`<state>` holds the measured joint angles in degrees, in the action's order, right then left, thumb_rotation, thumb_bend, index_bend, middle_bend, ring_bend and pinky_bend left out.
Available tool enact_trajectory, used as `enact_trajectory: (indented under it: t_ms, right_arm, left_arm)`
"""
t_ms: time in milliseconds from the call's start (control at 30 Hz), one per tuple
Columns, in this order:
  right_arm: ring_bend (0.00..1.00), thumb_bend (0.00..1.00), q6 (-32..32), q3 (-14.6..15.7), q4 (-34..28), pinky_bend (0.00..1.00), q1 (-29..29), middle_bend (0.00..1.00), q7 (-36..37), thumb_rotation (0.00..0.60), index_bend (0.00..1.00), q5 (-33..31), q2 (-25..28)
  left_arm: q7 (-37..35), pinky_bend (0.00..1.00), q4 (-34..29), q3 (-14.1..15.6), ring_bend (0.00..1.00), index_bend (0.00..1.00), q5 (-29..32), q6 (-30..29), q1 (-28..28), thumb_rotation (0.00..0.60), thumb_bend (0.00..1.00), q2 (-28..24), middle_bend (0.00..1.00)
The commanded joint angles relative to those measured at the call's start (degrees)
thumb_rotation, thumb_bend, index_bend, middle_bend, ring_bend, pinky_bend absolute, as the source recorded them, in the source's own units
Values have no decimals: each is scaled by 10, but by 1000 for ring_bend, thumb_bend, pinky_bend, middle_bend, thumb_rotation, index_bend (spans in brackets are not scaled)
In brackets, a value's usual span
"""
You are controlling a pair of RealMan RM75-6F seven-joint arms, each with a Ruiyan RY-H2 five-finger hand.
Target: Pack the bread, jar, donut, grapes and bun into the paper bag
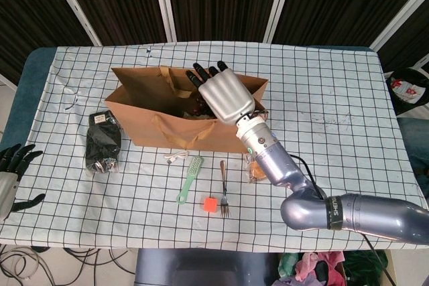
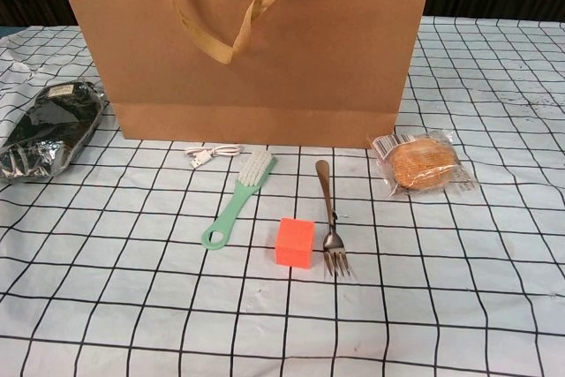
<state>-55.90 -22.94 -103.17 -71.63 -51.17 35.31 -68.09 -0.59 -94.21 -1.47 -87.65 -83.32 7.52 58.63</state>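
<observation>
Brown paper bag (image 1: 194,115) stands open on your checked-cloth table (image 1: 335,98). Your right hand (image 1: 224,93) is over the bag's mouth, back facing the camera, dark fingers (image 1: 201,75) reaching past the rim; dark red grapes (image 1: 196,105) show just under it inside the bag, but whether you're grasping them or have let go, cannot tell. Your left hand (image 1: 12,175) is above the table's left edge, fingers spread, holding nothing. Wrapped golden bun (image 2: 424,163) lies on the table just right of the bag, beside a metal fork (image 2: 329,218). Black foil packet (image 1: 104,142) lies left of the bag.
</observation>
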Motion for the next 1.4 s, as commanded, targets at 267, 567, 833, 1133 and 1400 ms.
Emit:
enact_trajectory:
  t_ms: [267,567,833,1133,1400]
  right_arm:
    - [208,196,-67,3,-40,227,11,37,14,600,34,-5,43]
    - [215,194,-171,16,-147,227,150,74,94,600,33,49,190]
    - [215,193,-173,87,-226,226,257,93,74,600,34,-60,302]
    - [200,172,-16,145,-191,219,260,67,70,600,31,-130,280]
    - [194,172,33,173,-150,219,261,67,108,600,30,-85,179]
  left_arm:
    - [1,82,0,-3,28,183,4,-6,-3,600,102,-1,93]
    - [-1,82,0,-13,29,183,19,-15,-7,600,102,-1,93]
    - [11,82,-5,-12,28,183,15,-18,-9,600,102,2,93]
    - [17,82,-3,-15,28,183,20,-13,-6,600,102,6,93]
    - [24,82,-2,-17,28,183,26,-12,-6,600,102,8,93]
